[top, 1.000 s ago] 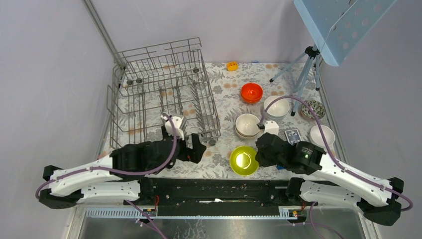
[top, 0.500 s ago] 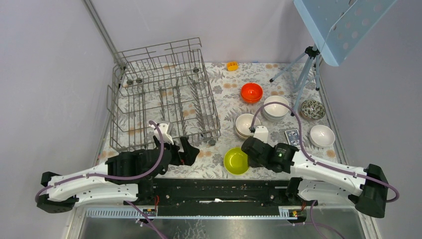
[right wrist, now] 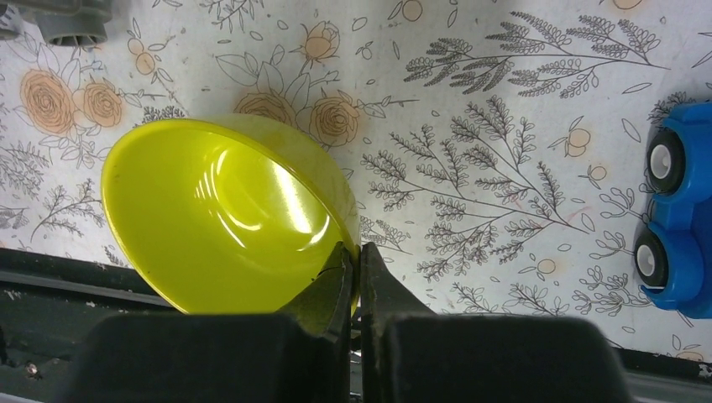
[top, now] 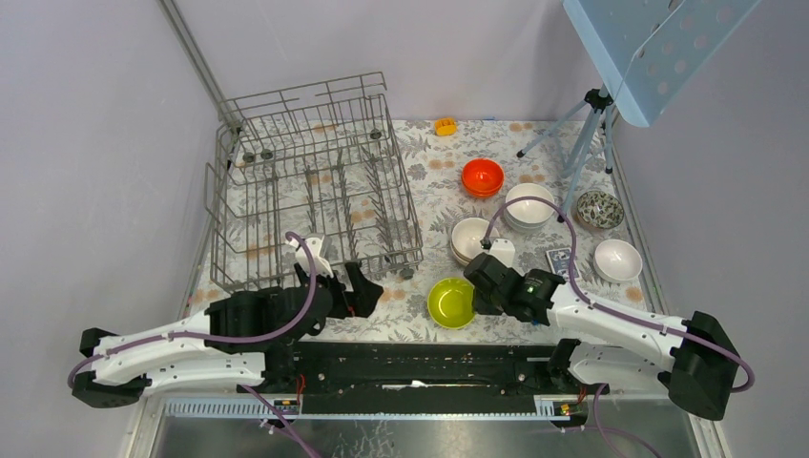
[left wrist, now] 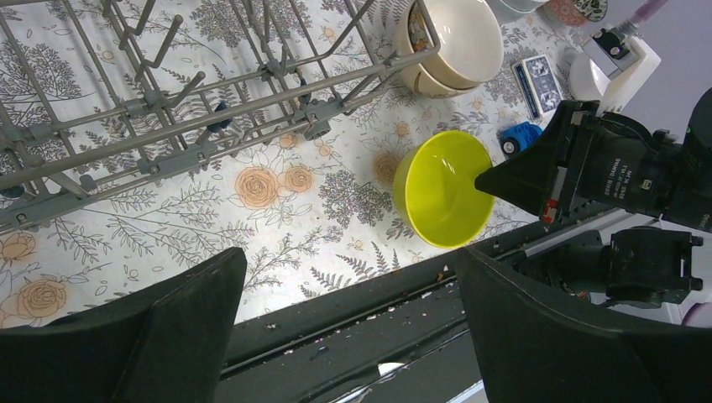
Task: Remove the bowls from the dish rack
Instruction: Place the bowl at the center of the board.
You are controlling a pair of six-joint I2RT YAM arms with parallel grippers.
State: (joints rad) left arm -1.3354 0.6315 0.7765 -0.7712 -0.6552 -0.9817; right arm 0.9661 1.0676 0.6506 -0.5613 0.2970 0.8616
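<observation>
Flowered cloth covers the table (top: 431, 176). On it the right gripper (right wrist: 354, 257) is closed on the rim of the yellow-green bowl (right wrist: 214, 222), which sits tilted at its fingertips, on the side toward the left gripper (top: 339, 284). That one stands wide open and holds nothing, with the dish rack (top: 315, 176) just beyond it; I see no bowl inside. I judge this is the putting-down step. Next, the bowl should be lowered flat, away from the near edge, before the jaws release.

Bright even light, glare on yellow bowl (right wrist: 220, 225)
</observation>
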